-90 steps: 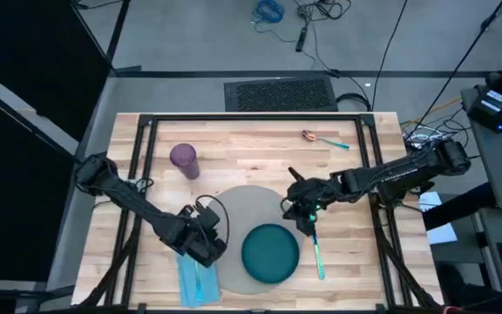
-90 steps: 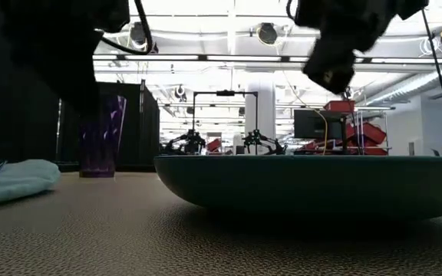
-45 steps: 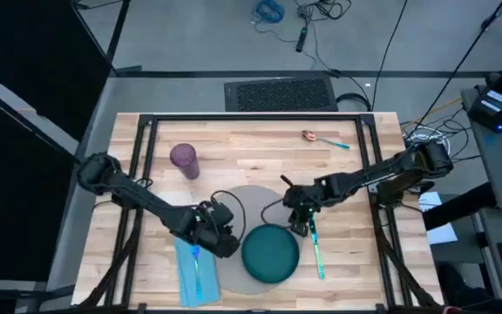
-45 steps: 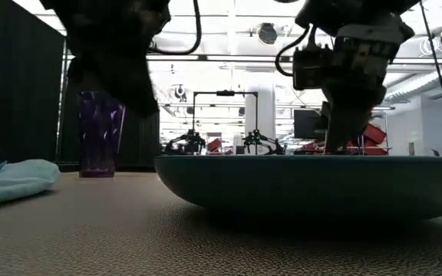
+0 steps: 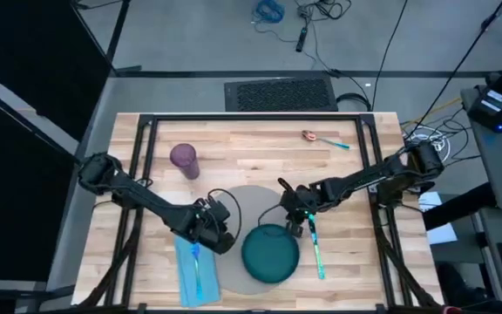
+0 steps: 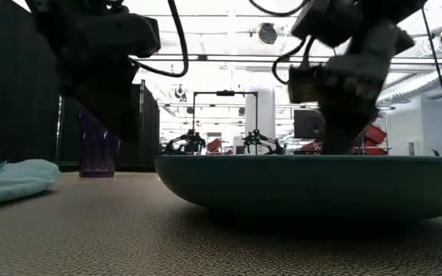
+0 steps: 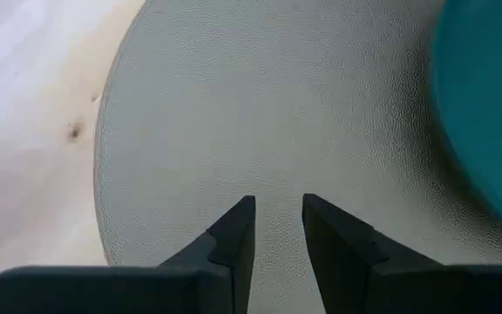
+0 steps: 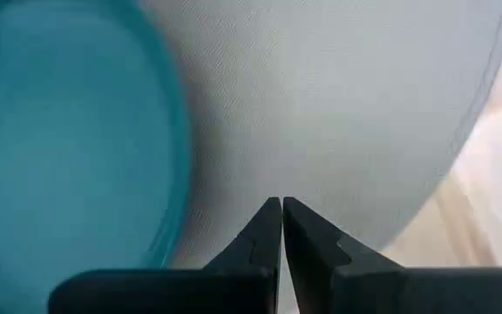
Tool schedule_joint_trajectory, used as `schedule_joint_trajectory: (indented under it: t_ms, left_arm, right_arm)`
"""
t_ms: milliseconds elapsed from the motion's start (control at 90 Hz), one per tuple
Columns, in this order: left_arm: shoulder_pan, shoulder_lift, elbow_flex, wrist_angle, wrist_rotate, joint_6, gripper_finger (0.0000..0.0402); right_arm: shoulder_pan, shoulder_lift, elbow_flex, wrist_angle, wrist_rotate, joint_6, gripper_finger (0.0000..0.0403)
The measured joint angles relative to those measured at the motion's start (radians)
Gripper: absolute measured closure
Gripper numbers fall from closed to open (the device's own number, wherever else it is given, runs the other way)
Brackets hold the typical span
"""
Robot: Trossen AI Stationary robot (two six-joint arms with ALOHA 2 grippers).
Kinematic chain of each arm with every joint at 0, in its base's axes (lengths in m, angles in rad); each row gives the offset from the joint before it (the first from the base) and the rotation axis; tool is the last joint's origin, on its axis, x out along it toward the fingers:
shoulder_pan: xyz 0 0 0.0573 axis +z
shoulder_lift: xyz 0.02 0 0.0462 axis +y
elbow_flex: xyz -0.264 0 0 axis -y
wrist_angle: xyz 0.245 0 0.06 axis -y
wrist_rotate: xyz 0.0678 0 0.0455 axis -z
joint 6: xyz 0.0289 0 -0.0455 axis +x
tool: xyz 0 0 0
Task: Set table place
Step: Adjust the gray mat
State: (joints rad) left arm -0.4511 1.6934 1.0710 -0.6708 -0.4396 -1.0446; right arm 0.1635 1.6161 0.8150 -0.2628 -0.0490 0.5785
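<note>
The grey placemat (image 5: 242,209) lies toward the near edge of the tabletop (image 5: 260,148), with the teal plate (image 5: 270,253) on its near half, a blue napkin (image 5: 197,275) carrying a utensil just off its left rim and a teal-handled utensil (image 5: 315,249) beside its right rim. Over the placemat's left edge hangs the left gripper (image 7: 277,218), jaws a narrow gap apart and empty; over its right edge, by the plate's rim, the right gripper (image 8: 282,214) has jaws almost closed on nothing. Beyond the placemat the wood is mostly bare, with a purple cup (image 5: 184,160) far left and a spoon (image 5: 321,138) far right.
</note>
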Motion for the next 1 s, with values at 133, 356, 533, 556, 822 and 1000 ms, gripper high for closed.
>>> schedule_joint_trajectory:
  t_ms: [133, 356, 533, 556, 822, 1000]
  left_arm:
    - [0.001, 0.0, 0.0, 0.004, 0.0, 0.008, 0.0317]
    - [0.0, 0.0, 0.0, 0.006, 0.001, 0.013, 0.0317]
    - [0.0, 0.0, 0.0, 0.005, 0.001, 0.014, 0.0317]
    - [0.0, 0.0, 0.0, 0.005, 0.001, 0.014, 0.0317]
    - [-0.004, 0.0, 0.0, 0.001, 0.001, 0.013, 0.0317]
    - [-0.009, 0.0, 0.0, 0.0, 0.001, 0.012, 0.0317]
  right_arm:
    - [-0.032, 0.023, 0.0, 0.018, -0.006, -0.032, 0.0403]
    - [-0.087, 0.035, 0.0, 0.017, -0.002, -0.061, 0.0403]
    - [-0.094, 0.041, 0.0, -0.011, -0.004, -0.051, 0.0403]
    - [-0.094, 0.043, 0.0, -0.011, -0.004, -0.051, 0.0403]
    - [-0.084, 0.065, 0.003, -0.006, -0.005, -0.035, 0.0403]
    - [-0.082, 0.064, 0.005, -0.039, -0.029, -0.007, 0.0403]
